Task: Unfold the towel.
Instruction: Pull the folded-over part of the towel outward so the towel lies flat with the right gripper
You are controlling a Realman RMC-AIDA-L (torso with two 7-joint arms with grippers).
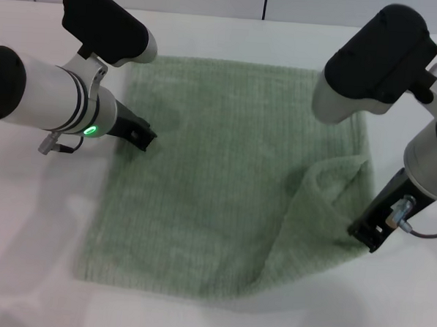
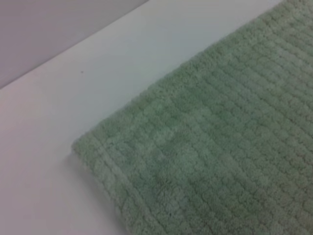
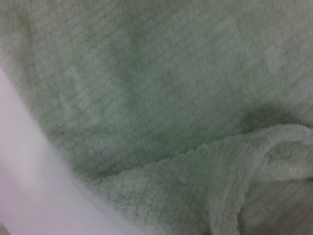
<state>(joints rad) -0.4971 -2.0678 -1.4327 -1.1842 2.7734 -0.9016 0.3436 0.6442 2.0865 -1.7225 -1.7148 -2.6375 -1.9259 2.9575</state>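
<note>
The pale green towel [image 1: 218, 178] lies mostly spread out on the white table [image 1: 25, 219]. Its right part is rumpled, with a flap [image 1: 326, 185] folded over toward the middle. My left gripper [image 1: 137, 135] is low at the towel's left edge, near the far left corner. My right gripper [image 1: 367, 230] is raised at the towel's right edge, beside the folded flap. The left wrist view shows a towel corner [image 2: 98, 147] lying flat on the table. The right wrist view shows ribbed cloth [image 3: 146, 88] and the raised fold [image 3: 254, 161] up close.
The white table [image 1: 394, 304] surrounds the towel on all sides. A wall with dark seams [image 1: 265, 3] runs along the table's far edge.
</note>
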